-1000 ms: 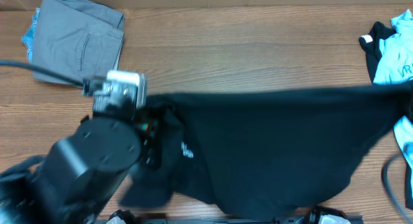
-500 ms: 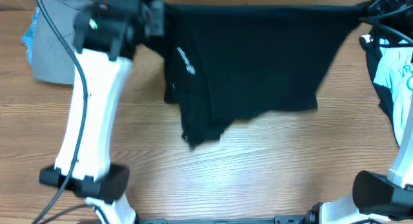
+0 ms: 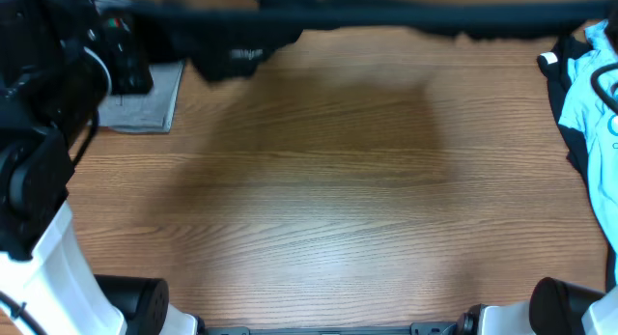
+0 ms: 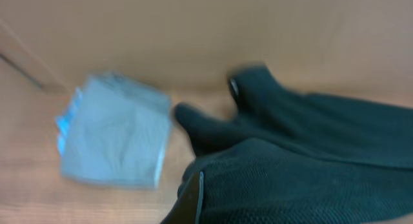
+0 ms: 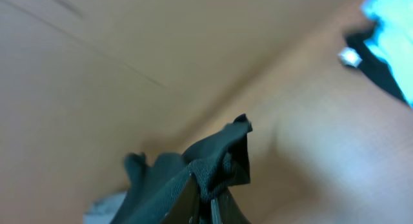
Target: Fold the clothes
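Black T-shirt (image 3: 386,16) spans taut (over the table (image 3: 319,200)) between left tool (image 4: 205,203) and right tool (image 5: 206,193), both grasping it.

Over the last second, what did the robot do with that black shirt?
Both arms swept the shirt from the middle of the table to its far edge. It is stretched between the left gripper and right gripper, which stayed shut on it. The gray clothes and blue clothes stayed put.
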Robot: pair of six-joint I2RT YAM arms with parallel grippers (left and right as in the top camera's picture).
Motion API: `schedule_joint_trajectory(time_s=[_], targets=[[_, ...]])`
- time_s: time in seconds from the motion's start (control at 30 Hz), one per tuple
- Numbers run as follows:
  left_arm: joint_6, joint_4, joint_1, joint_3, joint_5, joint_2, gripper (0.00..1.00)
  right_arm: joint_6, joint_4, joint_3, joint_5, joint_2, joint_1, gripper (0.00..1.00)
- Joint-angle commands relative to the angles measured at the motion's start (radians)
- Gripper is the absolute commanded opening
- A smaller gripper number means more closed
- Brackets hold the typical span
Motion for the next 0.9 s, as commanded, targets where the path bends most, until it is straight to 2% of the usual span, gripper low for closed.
schedule_joint_trajectory(time_s=[0.0, 0.1, 0.3, 0.43, 0.63, 0.87], targets=[[0.004, -0.032, 0.016, -0.111, 0.097, 0.108, 0.04, -0.012, -0.063, -0.081, 0.09, 0.053, -0.021, 0.04], [-0.002, -0.03, 0.01, -0.283, 0.171, 0.129, 0.04, -0.012, -0.101, -0.202, 0.098, 0.054, -0.021, 0.04], [-0.052, -0.031, -0.005, -0.665, 0.166, 0.135, 0.04, -0.013, -0.074, -0.513, 0.095, 0.053, -0.021, 0.04], [-0.065, -0.029, -0.027, -0.841, 0.166, 0.113, 0.04, -0.013, -0.035, -0.678, 0.095, 0.04, -0.021, 0.04], [-0.102, 0.002, -0.15, -0.994, 0.166, 0.014, 0.04, -0.012, -0.037, -0.774, 0.169, -0.028, -0.021, 0.04], [-0.214, -0.01, -0.402, -1.032, 0.162, -0.124, 0.04, -0.011, -0.099, -0.774, 0.244, -0.169, -0.022, 0.04]])
